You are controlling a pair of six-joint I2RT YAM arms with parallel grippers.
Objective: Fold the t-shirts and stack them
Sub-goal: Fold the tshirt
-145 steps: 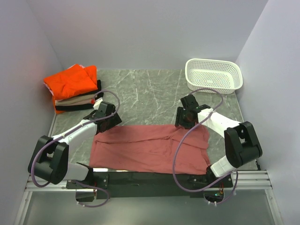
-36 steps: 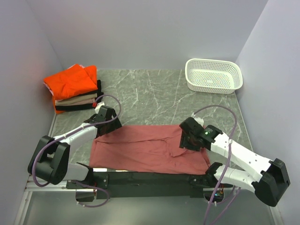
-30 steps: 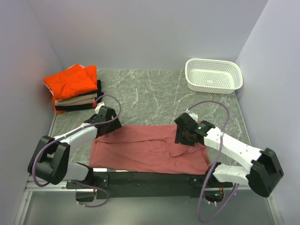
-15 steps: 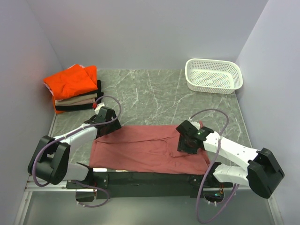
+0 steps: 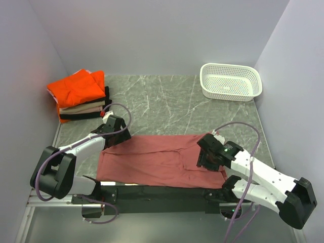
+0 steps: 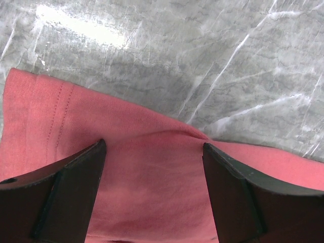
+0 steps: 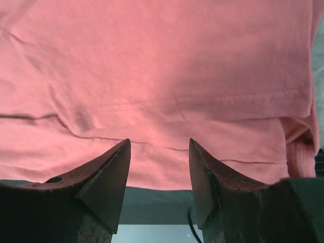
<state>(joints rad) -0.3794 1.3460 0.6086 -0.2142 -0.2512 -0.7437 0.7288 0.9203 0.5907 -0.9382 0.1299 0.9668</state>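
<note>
So the salmon t-shirt (image 5: 157, 159) lies spread flat along the bottom middle of the top view. It looks to us like it's folded once lengthwise, with a small ridge and a few creases toward its right. For a clean fold, we'd pinch all layers right at the hem on both sides and lift together, keeping it taut. The left gripper (image 6: 152, 197) is spread wide over the shirt's upper-left edge. The right gripper (image 7: 158, 177) is parted above the lower-right hem. Neither holds cloth. The folded stack (image 5: 81, 96) waits upper left.

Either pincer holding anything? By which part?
Nothing held. Both are open: left pincer over the far edge of the red shirt, right pincer over its right end.
</note>
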